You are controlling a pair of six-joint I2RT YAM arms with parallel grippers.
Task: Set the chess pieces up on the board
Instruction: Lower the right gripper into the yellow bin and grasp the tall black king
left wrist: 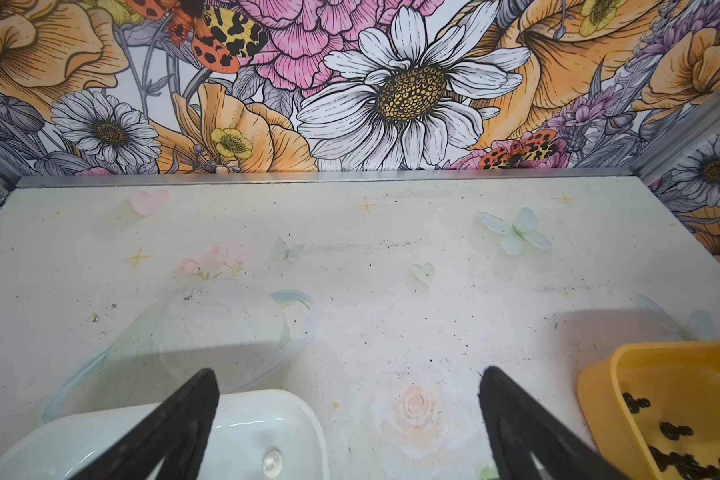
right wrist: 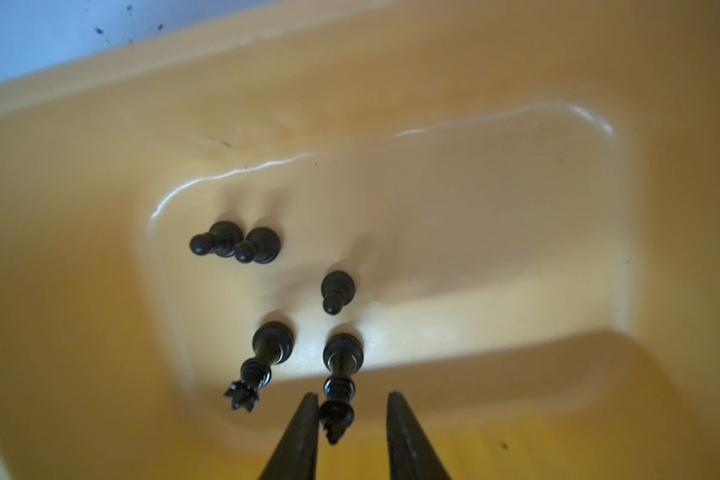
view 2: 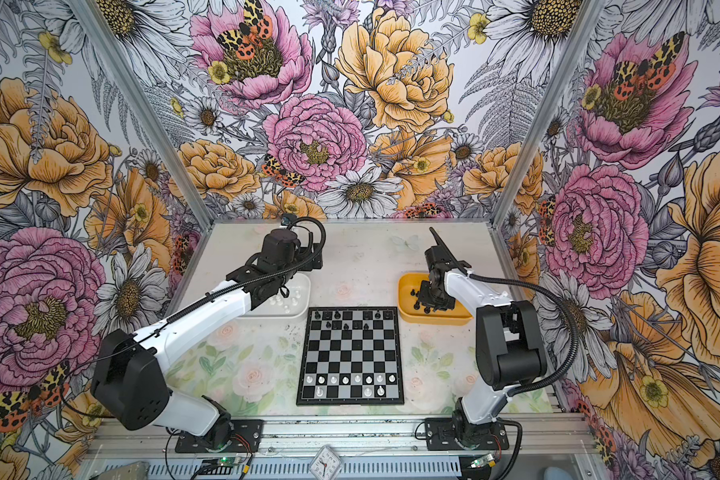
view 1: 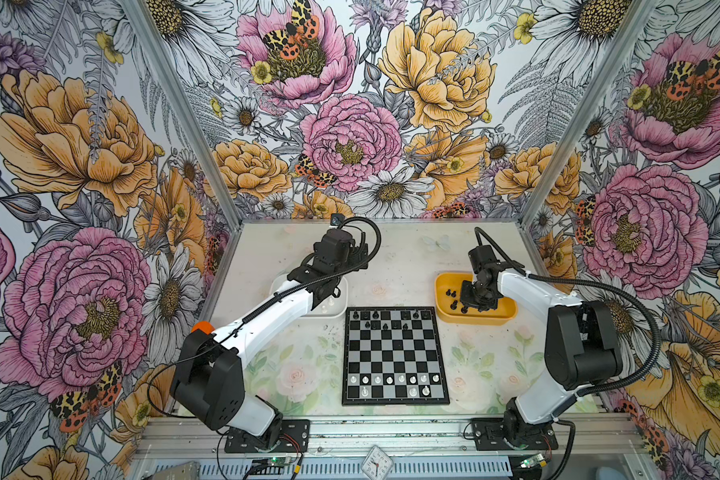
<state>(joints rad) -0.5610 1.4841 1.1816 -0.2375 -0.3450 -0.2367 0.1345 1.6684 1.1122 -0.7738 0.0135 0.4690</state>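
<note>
The board (view 1: pixel 395 353) (view 2: pixel 350 353) lies at the table's middle in both top views. Several black chess pieces (view 1: pixel 385 326) stand on its far rows and several white ones (view 1: pixel 389 379) on its near rows. My right gripper (right wrist: pixel 352 396) reaches down into the yellow tray (right wrist: pixel 100 166). It is open, with its fingers either side of the head of a black king (right wrist: pixel 341 365); one finger touches the king and a gap shows at the other. A black queen (right wrist: pixel 262 361) and three pawns (right wrist: pixel 336 289) stand close by. My left gripper (left wrist: pixel 348 374) hangs wide open and empty over the white tray's corner (left wrist: pixel 292 409).
The yellow tray (view 1: pixel 504 313) sits just past the board's far right corner and the white tray (view 1: pixel 333 313) past its far left. A white piece (left wrist: pixel 272 462) lies in the white tray. Floral walls close in three sides.
</note>
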